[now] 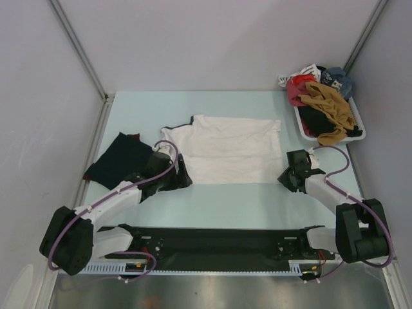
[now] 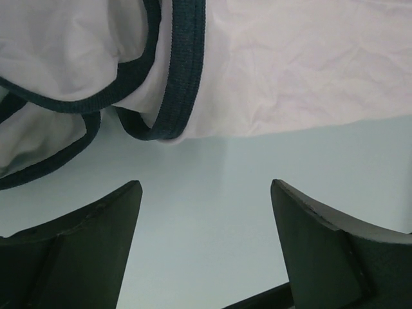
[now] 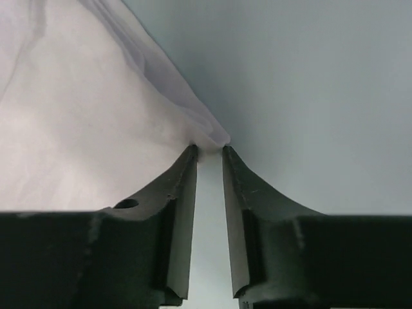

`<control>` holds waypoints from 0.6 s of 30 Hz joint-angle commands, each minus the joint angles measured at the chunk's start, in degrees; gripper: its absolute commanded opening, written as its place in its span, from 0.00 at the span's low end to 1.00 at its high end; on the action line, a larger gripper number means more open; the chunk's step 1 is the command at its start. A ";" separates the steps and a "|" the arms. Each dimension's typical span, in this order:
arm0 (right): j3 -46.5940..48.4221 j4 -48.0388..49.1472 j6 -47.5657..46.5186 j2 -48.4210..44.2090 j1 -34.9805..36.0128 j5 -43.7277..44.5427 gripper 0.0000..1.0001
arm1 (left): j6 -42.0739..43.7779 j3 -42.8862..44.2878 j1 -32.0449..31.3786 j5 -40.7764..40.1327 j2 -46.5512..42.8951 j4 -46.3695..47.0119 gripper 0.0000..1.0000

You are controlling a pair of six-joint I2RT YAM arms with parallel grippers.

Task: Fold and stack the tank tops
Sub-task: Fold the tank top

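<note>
White top (image 1: 225,151) lies flat mid-tabletop (image 1: 232,199). Navy top (image 1: 116,159) sits off to the left, its near corner hidden behind the left arm (image 1: 109,199). Left end effector (image 2: 206,187) is wide apart over bare tabletop, just short of the white top. Right end effector (image 3: 209,149) is nearly together at the white top's corner, can't tell if it's actually pinching.

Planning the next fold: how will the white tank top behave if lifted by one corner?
Probably floppy: the white tank top lies creased and its navy trim curls in loops. Likely light, the cloth looks thin. Pushed, it may bunch or slide on the smooth table.
</note>
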 commanded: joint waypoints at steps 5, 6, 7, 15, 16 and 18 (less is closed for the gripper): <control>0.92 2.20 1.54 2.79 -0.07 4.99 0.00 | -1.25 -0.11 -1.02 -3.49 4.70 5.55 0.86; 0.93 1.93 1.36 2.70 -0.07 5.43 0.00 | -1.25 0.16 -0.94 -4.02 6.45 5.82 0.86; 1.45 -0.07 1.19 2.35 -0.15 5.95 0.00 | -1.34 0.51 -0.93 -4.28 7.25 6.00 0.85; 0.14 -10.81 5.06 -9.07 -1.82 10.44 0.00 | -1.96 -0.46 -1.37 -3.67 6.91 7.23 0.81; -0.30 -10.38 4.79 -10.04 -2.00 10.09 0.00 | -2.13 -0.54 -1.64 -3.58 6.91 7.32 0.81; -0.92 -10.20 4.35 -11.10 -2.35 9.04 0.00 | -2.57 -0.55 -2.08 -3.06 7.61 8.20 0.81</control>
